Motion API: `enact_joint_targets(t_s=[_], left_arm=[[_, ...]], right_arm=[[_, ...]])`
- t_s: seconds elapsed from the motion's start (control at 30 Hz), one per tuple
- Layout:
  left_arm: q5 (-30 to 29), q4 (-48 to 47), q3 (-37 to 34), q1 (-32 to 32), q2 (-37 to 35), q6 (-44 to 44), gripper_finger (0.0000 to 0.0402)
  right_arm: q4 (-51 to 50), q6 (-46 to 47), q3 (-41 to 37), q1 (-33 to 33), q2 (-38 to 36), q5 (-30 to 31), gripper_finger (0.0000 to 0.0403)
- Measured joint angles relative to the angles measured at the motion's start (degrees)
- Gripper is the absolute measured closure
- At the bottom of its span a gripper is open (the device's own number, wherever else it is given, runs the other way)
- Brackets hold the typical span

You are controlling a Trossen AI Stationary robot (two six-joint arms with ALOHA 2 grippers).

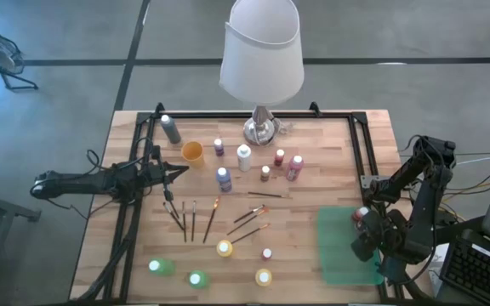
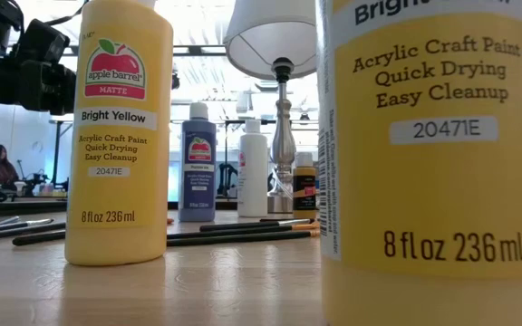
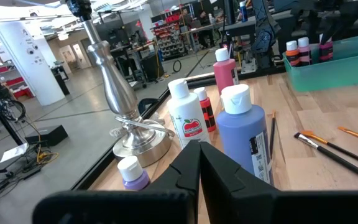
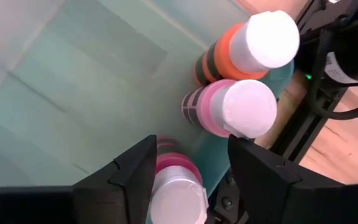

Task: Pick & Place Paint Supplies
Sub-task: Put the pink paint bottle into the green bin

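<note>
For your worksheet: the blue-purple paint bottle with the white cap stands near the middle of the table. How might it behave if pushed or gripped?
The blue-purple paint bottle stands upright and is taller than it is wide, so a push near the cap would probably tip it. Its round body would likely roll once down. The smooth plastic sides may be somewhat slippery in a grip.

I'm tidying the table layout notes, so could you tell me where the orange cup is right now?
In the high view the orange cup stands on the table's left half, between the grey bottle and the purple bottle, left of the lamp.
</note>
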Motion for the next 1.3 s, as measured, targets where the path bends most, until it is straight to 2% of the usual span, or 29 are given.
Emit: enact_joint_targets(t_s=[0.3, 0.47, 0.6, 0.7, 0.9, 1.0, 1.07, 1.3], left_arm=[[0.0, 0.0, 0.0, 0.0, 0.0, 0.0, 0.0389], [0.0, 0.0, 0.0, 0.0, 0.0, 0.0, 0.0389], [0.0, 0.0, 0.0, 0.0, 0.0, 0.0, 0.0389], [0.0, 0.0, 0.0, 0.0, 0.0, 0.0, 0.0389], [0.0, 0.0, 0.0, 0.0, 0.0, 0.0, 0.0389], [0.0, 0.0, 0.0, 0.0, 0.0, 0.0, 0.0389], [0.0, 0.0, 0.0, 0.0, 0.0, 0.0, 0.0389], [0.0, 0.0, 0.0, 0.0, 0.0, 0.0, 0.0389]], right_arm=[[-2.7, -0.6, 0.6, 0.0, -1.2, 0.0, 0.021], [-5.4, -1.1, 5.0, 0.0, -1.9, 0.5, 0.0221], [-11.2, -2.0, 10.5, 0.0, -1.4, 2.0, 0.0228], [-12.1, -4.3, 14.2, 0.0, -1.5, 7.2, 0.0232], [-12.1, -14.4, 19.2, -0.9, -1.8, 28.9, 0.0246], [-12.1, -20.7, 20.9, -2.8, -1.8, 36.5, 0.0258], [-11.8, -25.1, 21.7, -4.8, -1.8, 38.2, 0.0266], [-9.7, -40.7, 22.4, -16.5, -1.8, 37.1, 0.0285]])
